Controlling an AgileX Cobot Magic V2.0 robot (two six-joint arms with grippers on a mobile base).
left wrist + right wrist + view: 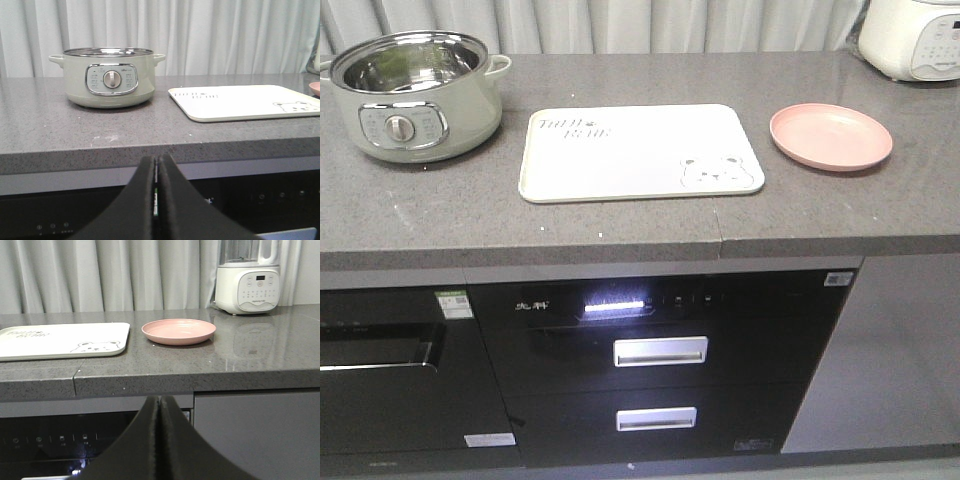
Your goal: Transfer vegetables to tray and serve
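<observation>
We judge the task to be at its very start: the tray (640, 160) lies bare on the desk (620, 225), and we see no lettuce on it or on the pink plate (830, 135). The left end effector (156, 161) has its fingers pressed together with nothing between them, and it hangs higher than the desk edge; the pot (110, 77) stands ahead of it and a little to its left, with the tray ahead to its right. The right end effector (159, 401) is likewise closed and empty, in front of the desk and higher than its top, with the plate straight ahead and below it and the tray ahead to its left. The pot's inside is the one place the lettuce could be; from the front we see shiny steel with a faint green tint, but we cannot tell whether that is lettuce. We judge the next move calls for the left end effector to spread its fingers and reach ahead over the pot rim
</observation>
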